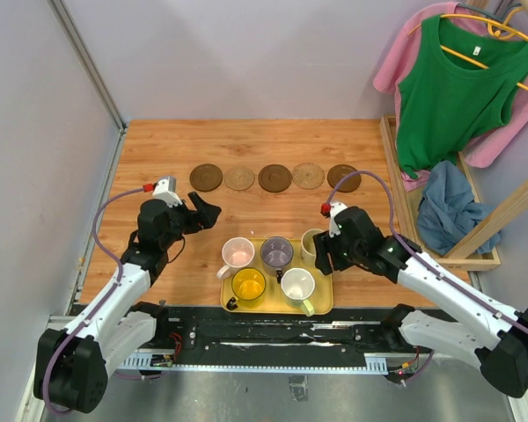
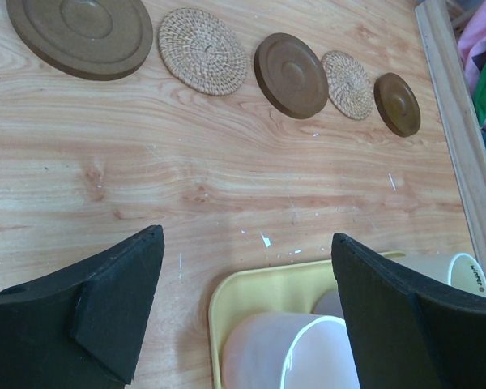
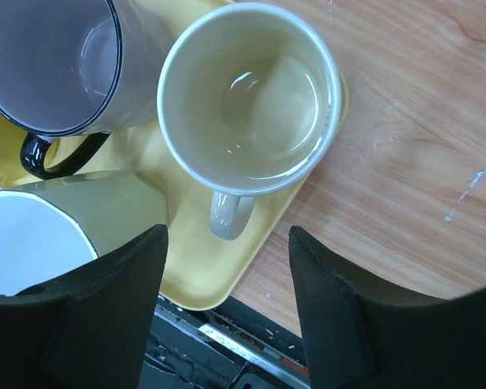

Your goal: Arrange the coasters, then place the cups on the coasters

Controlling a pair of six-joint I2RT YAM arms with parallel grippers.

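1. Coasters [image 1: 275,178] sit in one row across the far side of the counter [image 1: 158,141], each apart from its neighbour. From the left: a dark brown disc [image 1: 206,177], a woven tan disc [image 1: 239,178], a second dark disc [image 1: 275,178], a second woven disc [image 1: 308,175] and a third dark disc [image 1: 343,178].
2. Left pincer [image 1: 209,214] hovers over bare wood, on the near side of that row and left of the tray. Its jaws are spread wide and grip nothing.
3. Yellow tray [image 1: 271,305] lies by the near edge, between the two arms. Its far row has the pink cup [image 1: 238,253], the purple-grey cup [image 1: 276,253] and, at the far right corner, the cream cup [image 1: 312,242]. Its near row has the yellow cup [image 1: 248,285], then the green-white cup [image 1: 297,285].
4. Right pincer [image 3: 227,235] hangs at that far right corner, with the cream cup just ahead. Its jaws are parted, and the cup's handle points toward the gap between them. Neither finger touches the cup in the wrist view, so it holds nothing.
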